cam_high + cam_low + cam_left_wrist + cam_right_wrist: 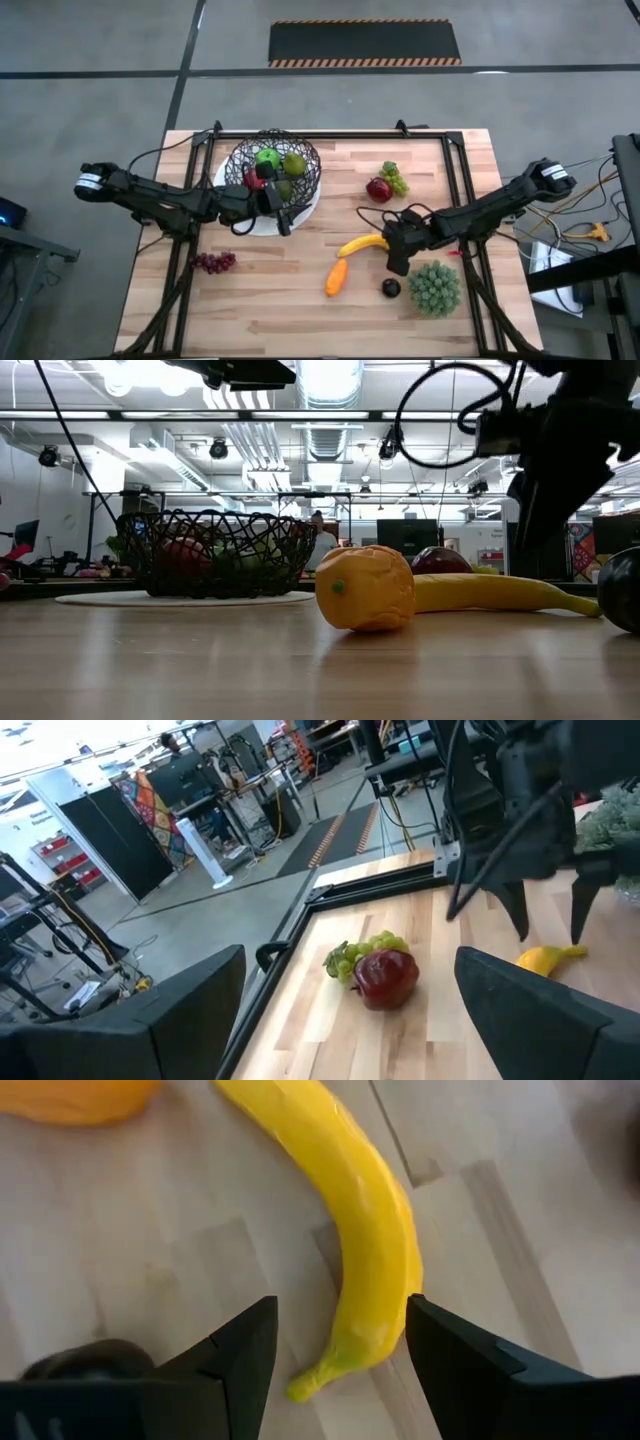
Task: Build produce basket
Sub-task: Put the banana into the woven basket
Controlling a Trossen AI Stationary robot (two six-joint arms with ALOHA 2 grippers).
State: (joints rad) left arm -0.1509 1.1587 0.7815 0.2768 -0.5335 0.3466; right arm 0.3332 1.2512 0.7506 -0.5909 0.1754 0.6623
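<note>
The black wire basket (276,168) stands on a white plate (304,210) and holds a green apple (266,157), a pear (294,164) and a red fruit. My left gripper (278,205) hovers open and empty over the basket's near rim. The yellow banana (362,244) lies flat on the table. My right gripper (340,1315) is open, pointing down, with its fingers on either side of the banana's stem end (330,1365). Also on the table lie the orange piece (337,277), the dark plum (391,288), a red fruit (378,189), green grapes (394,177) and purple grapes (214,262).
The spiky green ball (435,287) sits just near-right of my right gripper, beside the plum. A black frame (330,136) runs along the table's far edge and down both sides. Bare wood lies between the basket and the banana.
</note>
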